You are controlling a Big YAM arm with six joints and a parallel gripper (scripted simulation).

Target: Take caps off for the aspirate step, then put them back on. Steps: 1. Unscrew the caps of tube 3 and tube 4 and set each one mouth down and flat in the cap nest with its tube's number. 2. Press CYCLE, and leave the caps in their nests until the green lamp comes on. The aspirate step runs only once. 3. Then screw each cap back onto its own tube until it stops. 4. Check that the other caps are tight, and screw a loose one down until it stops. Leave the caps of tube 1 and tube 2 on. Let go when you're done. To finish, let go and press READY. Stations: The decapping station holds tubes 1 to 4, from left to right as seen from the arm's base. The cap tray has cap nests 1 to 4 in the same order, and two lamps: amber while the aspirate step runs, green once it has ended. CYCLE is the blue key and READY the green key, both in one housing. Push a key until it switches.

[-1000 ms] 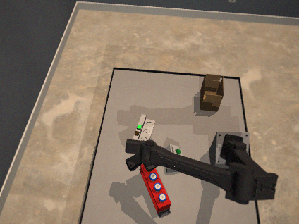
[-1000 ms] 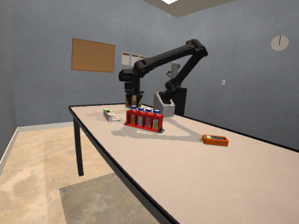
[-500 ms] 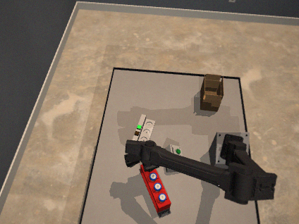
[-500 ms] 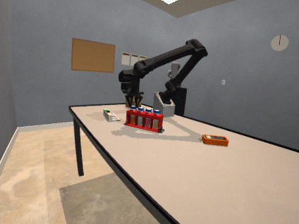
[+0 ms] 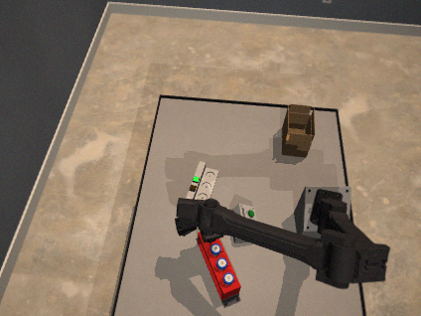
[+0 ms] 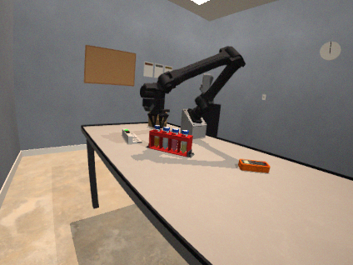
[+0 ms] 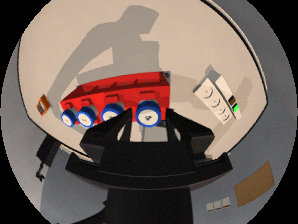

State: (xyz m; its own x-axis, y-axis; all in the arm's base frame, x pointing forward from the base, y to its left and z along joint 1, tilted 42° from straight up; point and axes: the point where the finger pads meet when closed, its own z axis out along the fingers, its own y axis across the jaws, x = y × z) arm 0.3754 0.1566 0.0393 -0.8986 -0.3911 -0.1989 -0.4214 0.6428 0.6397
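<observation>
Black jaws (image 6: 158, 121) parted, gripping nothing, near blue-and-white numbered cap (image 6: 157, 127) (image 7: 148, 113); from above, cap hidden by arm.

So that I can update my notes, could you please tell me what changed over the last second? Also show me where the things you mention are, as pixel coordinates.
The tool (image 5: 212, 239) (image 6: 158, 125) (image 7: 148, 111) turned slightly above tube 4's cap (image 6: 156, 127) (image 7: 148, 118); I cannot tell which way. No grasp or release shows. The red rack (image 5: 206, 252) (image 6: 171, 135) (image 7: 162, 94) and lit green lamp (image 5: 196, 179) (image 6: 126, 130) (image 7: 236, 108) stayed the same.
</observation>
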